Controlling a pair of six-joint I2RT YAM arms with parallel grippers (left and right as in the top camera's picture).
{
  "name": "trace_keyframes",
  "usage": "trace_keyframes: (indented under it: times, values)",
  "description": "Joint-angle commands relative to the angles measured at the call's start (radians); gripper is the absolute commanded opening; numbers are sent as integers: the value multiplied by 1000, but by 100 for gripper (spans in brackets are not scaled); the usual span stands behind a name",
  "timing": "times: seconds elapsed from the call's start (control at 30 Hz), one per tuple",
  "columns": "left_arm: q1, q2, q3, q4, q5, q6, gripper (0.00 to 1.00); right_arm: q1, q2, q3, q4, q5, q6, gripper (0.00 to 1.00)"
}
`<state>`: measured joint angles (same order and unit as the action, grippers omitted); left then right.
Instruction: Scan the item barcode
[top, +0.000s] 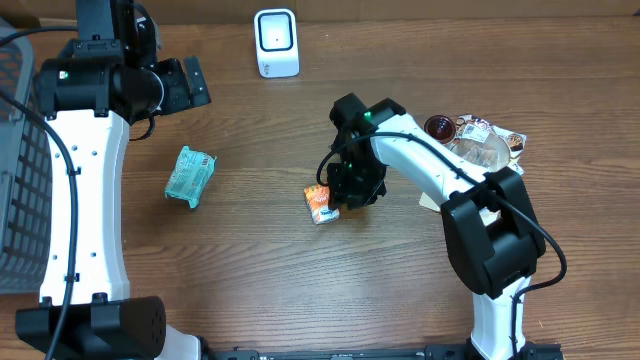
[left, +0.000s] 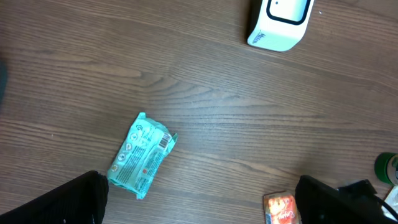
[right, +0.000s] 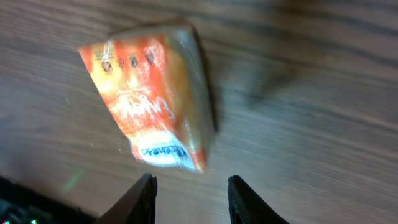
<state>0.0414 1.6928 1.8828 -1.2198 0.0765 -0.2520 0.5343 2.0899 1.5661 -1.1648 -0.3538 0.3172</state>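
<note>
Right gripper agape, orange packet just ahead.

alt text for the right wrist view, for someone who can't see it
An orange packet lies on the wooden table just ahead of the right gripper, whose two dark fingers stand apart with nothing between them.

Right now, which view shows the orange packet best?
Right wrist: the orange packet is large in the frame, print visible, lying on the table just past the fingers. Overhead shows it small beside the right arm. Left wrist catches only a piece at the bottom edge.
</note>
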Motion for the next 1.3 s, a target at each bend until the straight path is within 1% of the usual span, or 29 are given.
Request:
trace_keyframes:
  times: [0.0, 0.07, 0.2, 0.27, 0.3, 0.37, 0.47, 0.53, 0.57, 0.6, 0.63, 0.67, 0.73, 0.77, 0.87, 0.93, 1.0, 1.07, 1.1, 1.2, 1.27]
  values:
    - [3, 5, -2, 0, -6, 13, 100, 19, -18, -53, 75, -7, 54, 34]
    - [3, 5, -2, 0, -6, 13, 100, 26, -18, -98, 126, -3, 80, 33]
    - [3, 5, -2, 0, -6, 13, 100, 27, -18, -178, 200, -4, 85, 28]
    - [3, 5, -2, 0, -6, 13, 99, 28, -18, -195, 220, -8, 84, 19]
    - [3, 5, -2, 0, -6, 13, 99, 27, -18, -197, 226, -7, 83, 11]
    - [3, 5, -2, 0, -6, 13, 100, 26, -18, -190, 233, -8, 83, 4]
    - [3, 5, -2, 0, -6, 13, 100, 13, -23, -154, 202, -16, 77, 4]
    - [3, 5, -2, 0, -6, 13, 100, -2, -40, -96, 142, -47, 59, 4]
    - [3, 5, -2, 0, -6, 13, 100, -10, -50, -69, 120, -89, 32, 4]
    - [3, 5, -2, 0, -6, 13, 100, -26, -68, -20, 91, -218, -21, 4]
    - [3, 5, -2, 0, -6, 13, 99, -35, -77, 0, 85, -289, -42, 4]
    - [3, 5, -2, 0, -6, 13, 100, -61, -98, 37, 95, -451, -68, 4]
    - [3, 5, -2, 0, -6, 13, 100, -93, -121, 62, 143, -629, -68, 4]
    - [3, 5, -2, 0, -6, 13, 100, -126, -138, 66, 223, -817, -55, 4]
    - [3, 5, -2, 0, -6, 13, 100, -169, -142, 66, 320, -1058, -23, 4]
    - [3, 5, -2, 0, -6, 13, 99, -200, -142, 66, 374, -1161, 56, 4]
    - [3, 5, -2, 0, -6, 13, 100, -220, -142, 66, 414, -1215, 146, 4]
    - [3, 5, -2, 0, -6, 13, 100, -238, -142, 66, 435, -1216, 253, 4]
    - [3, 5, -2, 0, -6, 13, 100, -254, -142, 66, 457, -1216, 330, 4]
    - [3, 5, -2, 0, -6, 13, 100, -287, -142, 66, 483, -1216, 417, 4]
    - [3, 5, -2, 0, -6, 13, 99, -296, -142, 66, 483, -1216, 416, 4]
